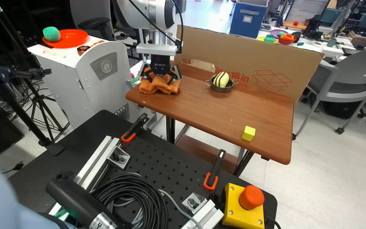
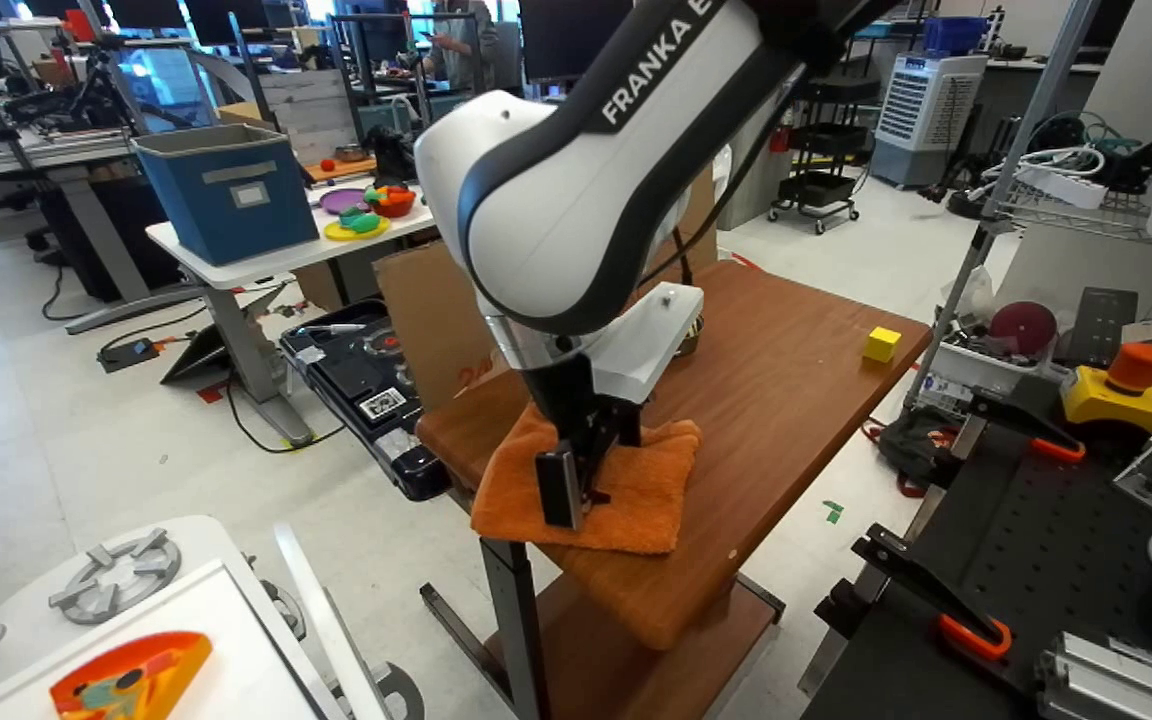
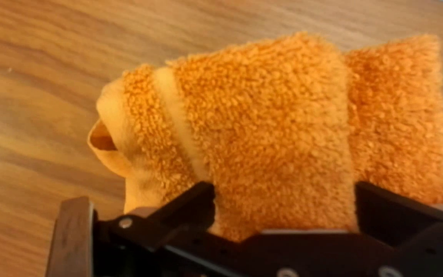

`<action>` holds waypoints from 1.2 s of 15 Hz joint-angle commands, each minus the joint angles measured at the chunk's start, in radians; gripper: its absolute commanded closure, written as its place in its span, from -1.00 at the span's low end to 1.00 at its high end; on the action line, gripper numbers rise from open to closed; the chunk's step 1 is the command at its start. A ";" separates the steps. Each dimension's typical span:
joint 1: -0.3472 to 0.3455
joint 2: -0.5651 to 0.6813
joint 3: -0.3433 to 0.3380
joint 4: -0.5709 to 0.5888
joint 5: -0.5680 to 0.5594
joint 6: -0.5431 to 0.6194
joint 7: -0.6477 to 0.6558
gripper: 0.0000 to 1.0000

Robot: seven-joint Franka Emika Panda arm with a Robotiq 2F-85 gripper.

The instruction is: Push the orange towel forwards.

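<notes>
White arm [image 2: 671,125], black claw [image 1: 160,77].
Above the claw comes a shiny silver collar [image 2: 533,342], then smooth, rounded white housings [image 2: 556,235]; farther up, a black band [image 2: 576,115] bears the white capitals [image 2: 656,62] FRANKA E. A squared off-white block [image 1: 157,49] sits close over the claw, with black cables [image 1: 182,27] running to one end of it. The claw itself has black angular links [image 3: 148,232], pale round screw heads [image 3: 287,272], dark flat finger plates [image 2: 560,490] edged in silver-grey, and, on its body, faint lettering [image 1: 159,65] too small to read.

“FRANKA” on arm [image 2: 576,210] (“18 in” cardboard [image 1: 249,58])
</notes>
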 commanded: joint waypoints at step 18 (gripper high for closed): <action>0.003 -0.370 -0.012 -0.315 0.004 0.101 0.258 -1.00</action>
